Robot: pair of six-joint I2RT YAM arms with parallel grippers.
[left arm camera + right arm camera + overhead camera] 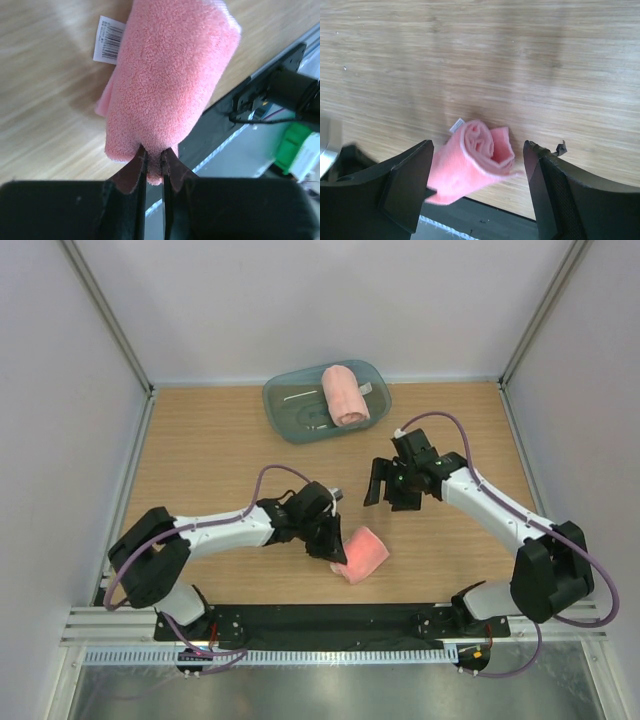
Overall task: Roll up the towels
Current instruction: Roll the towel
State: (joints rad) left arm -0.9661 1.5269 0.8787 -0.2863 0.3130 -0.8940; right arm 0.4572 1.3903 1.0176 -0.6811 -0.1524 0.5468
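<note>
One salmon-pink towel (362, 555) is held rolled just above the wooden table near the front edge. My left gripper (335, 548) is shut on the roll's left end; in the left wrist view the jaws pinch a fold of the roll (170, 75) at the gripper (153, 161), and a white barcode tag (109, 39) sticks out. My right gripper (388, 485) hangs open above the table, up and to the right of that roll, apart from it. From the right wrist the roll's spiral end (480, 152) shows beyond the wide-spread fingers (410, 180). A second rolled towel (345, 393) lies in the teal tub (285, 405).
The translucent teal tub stands at the back centre of the table with small items inside. The black base rail (330, 620) runs along the near edge just below the front roll. Grey walls enclose the left, right and back sides.
</note>
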